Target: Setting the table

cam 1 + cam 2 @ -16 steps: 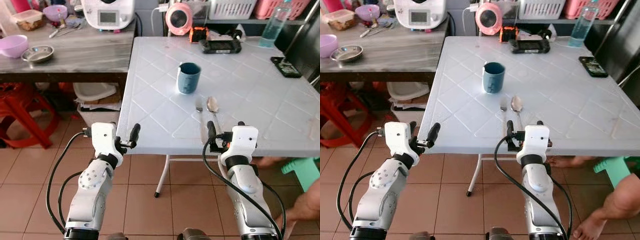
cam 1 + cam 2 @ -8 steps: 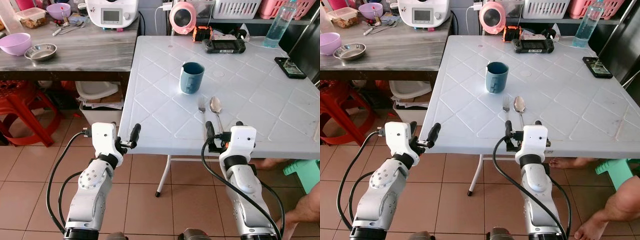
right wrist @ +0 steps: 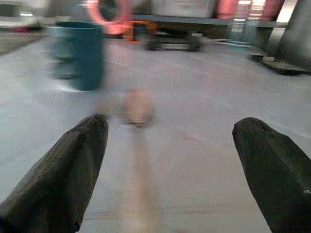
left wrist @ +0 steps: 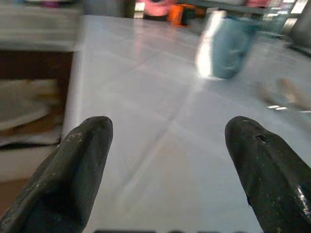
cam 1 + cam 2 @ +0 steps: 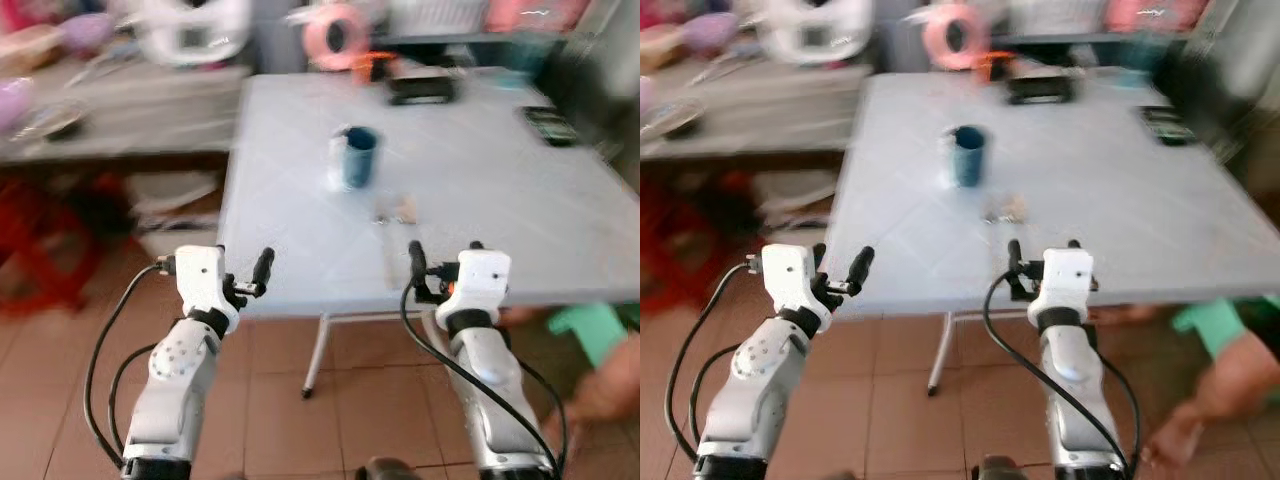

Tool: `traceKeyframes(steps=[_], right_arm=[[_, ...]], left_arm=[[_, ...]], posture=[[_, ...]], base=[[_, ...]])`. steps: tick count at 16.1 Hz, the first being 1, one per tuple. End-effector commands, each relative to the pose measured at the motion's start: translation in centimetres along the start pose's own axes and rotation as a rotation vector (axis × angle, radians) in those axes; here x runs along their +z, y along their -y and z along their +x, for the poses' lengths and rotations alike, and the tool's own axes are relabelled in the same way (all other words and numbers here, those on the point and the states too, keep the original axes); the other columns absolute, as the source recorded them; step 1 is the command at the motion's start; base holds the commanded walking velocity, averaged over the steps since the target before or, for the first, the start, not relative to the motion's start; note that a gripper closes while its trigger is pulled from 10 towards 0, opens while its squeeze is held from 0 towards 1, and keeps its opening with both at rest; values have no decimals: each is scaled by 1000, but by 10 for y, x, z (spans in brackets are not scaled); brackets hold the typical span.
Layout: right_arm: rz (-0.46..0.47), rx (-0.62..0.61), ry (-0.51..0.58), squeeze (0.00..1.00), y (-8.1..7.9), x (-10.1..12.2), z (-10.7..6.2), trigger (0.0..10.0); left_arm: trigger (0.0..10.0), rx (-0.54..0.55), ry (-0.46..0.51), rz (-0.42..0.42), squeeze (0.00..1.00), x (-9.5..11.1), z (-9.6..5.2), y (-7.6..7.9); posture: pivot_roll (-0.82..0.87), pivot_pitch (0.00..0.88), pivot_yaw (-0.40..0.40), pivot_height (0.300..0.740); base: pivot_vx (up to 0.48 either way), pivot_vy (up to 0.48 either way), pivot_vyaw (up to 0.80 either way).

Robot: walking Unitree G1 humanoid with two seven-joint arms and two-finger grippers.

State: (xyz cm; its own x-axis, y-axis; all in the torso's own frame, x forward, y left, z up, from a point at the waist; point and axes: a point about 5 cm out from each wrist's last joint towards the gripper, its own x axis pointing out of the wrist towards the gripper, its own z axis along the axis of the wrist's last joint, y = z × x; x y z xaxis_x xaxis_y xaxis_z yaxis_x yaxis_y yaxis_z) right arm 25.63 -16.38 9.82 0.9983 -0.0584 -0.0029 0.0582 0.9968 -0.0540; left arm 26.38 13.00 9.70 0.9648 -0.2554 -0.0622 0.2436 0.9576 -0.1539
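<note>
Whole scene had smeared since half a second earlier, when the head views were sharp. Bench and everything on it had slid sideways in frame together, so the camera was swinging; nothing on the bench looked displaced. Arms kept the same raised pose at the near edge. Judgement: the robot was turning or stepping, not reaching; the setting appeared laid and no pick was under way.

White bench (image 5: 480, 180): large square top, hard and glossy, moulded with a shallow diamond quilting, rounded lip, thin metal legs beneath. Floor (image 5: 290, 400) of square reddish-brown tiles with dark grout.

Grey wooden side counter (image 5: 110, 120) to the robot's left, cluttered, too blurred to sort.

Left end effector (image 5: 250, 280): white blocky wrist, two long matte black fingers (image 4: 80, 170) with blunt rounded tips, spread wide, holding nothing, just inside the bench's near-left edge. Right end effector (image 5: 432, 266): same build, fingers (image 3: 63, 174) likewise parted and empty, at the near edge right behind the cutlery.

A person's bare limb (image 5: 1215, 395) showed low at the right, beside a green stool (image 5: 590, 325).

Blue cup (image 5: 357, 156): upright, straight-sided cylinder, smooth and glazed-looking, standing mid-bench, well apart from both end effectors.

Spoon (image 3: 136, 109) and fork (image 5: 384, 215): side by side, flat on the bench between cup and near edge, handles toward the robot; pale metal, detail lost to blur.
</note>
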Motion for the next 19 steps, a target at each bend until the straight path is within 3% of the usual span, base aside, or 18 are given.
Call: traceKeyframes(steps=[1, 8, 15, 19], right_arm=[[0, 1, 7, 0, -1, 3, 2, 10000], [-4, 6, 10, 0, -1, 3, 2, 10000], [-1, 7, 5, 0, -2, 3, 2, 10000], [0, 6, 1, 0, -2, 3, 2, 10000]], left_arm=[[10000, -11, 12, 4, 0, 3, 1, 2], [10000, -7, 17, 4, 0, 4, 1, 2], [10000, -15, 10, 10, 0, 3, 0, 3], [10000, -22, 14, 7, 0, 4, 0, 3]], posture=[[-19, 0, 29, 740], [-20, 0, 29, 740], [-17, 0, 28, 740], [-17, 0, 28, 740]], base=[[259, 0, 0], [256, 0, 0], [0, 0, 0], [285, 0, 0]])
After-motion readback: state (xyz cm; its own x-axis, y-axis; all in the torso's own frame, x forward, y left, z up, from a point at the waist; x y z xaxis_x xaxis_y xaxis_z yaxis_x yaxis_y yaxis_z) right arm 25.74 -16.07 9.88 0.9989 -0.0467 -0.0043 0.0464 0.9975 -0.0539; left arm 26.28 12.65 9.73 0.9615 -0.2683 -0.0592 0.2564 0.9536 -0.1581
